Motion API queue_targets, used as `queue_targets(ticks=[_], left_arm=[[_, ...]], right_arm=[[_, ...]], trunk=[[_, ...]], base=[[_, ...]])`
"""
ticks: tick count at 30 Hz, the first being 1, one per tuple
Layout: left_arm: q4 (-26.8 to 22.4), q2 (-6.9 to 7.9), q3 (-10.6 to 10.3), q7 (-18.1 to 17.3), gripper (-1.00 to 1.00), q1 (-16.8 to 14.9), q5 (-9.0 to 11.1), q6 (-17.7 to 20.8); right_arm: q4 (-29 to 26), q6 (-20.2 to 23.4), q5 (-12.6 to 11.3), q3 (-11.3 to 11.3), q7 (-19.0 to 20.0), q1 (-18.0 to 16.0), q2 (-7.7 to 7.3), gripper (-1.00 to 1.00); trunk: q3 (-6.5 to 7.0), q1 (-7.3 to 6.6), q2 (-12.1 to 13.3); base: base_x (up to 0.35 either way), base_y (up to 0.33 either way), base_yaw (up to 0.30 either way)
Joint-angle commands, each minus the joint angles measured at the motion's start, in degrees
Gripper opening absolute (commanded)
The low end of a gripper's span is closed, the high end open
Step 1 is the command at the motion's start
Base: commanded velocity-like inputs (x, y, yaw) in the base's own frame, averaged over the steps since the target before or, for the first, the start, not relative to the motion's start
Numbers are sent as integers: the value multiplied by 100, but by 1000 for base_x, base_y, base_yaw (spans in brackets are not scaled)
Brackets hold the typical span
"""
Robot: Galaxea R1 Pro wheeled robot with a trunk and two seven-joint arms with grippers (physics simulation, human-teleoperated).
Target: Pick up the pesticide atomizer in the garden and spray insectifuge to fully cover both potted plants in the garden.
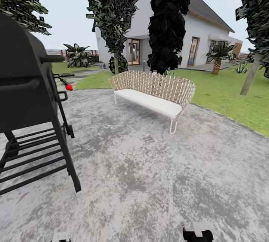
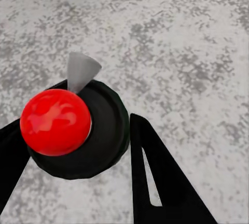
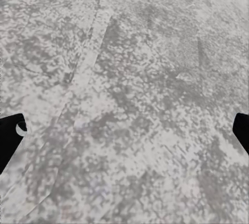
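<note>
My left fingers (image 2: 155,182) hold the pesticide atomizer (image 2: 78,130), its red ball top and black body between them, above the grey mottled patio (image 1: 149,182). My right fingers (image 3: 10,136) stand wide apart, holding nothing. A wicker bench (image 1: 153,92) stands ahead, a black grill (image 1: 26,92) at my left.

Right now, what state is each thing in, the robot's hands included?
Left gripper: shut on the atomizer, red top and grey nozzle showing.
Right gripper: open, empty, over the grey patio.
Bench: upright, unoccupied.
Grill: lid closed.
</note>
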Motion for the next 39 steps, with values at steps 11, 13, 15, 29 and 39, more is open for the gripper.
queue_targets(ticks=[11, 13, 15, 29, 39], left_arm=[[3, 6, 57, -24, -100, 14, -44, -17], [-2, 2, 56, -23, -100, 44, -52, -17], [-4, 1, 56, -23, -100, 53, -54, -17], [-4, 0, 55, -26, -100, 58, -58, -17], [-5, 10, 58, -25, -100, 59, -50, -17]], right_arm=[[1, -14, 47, -35, -28, -4, 14, 100], [1, -14, 47, -35, -32, -4, 14, 100], [1, -14, 44, -35, -35, -4, 14, 100], [1, -14, 55, -31, -10, -4, 14, 100], [10, -14, 72, -22, 0, -4, 16, 100]], trunk=[[-6, 2, -2], [-6, 2, -2], [-6, 2, -2], [-6, 2, -2], [-6, 2, -2]], base=[[340, 54, 0], [340, 1, 0], [340, 0, 0], [316, -96, -138], [297, -183, -105]])
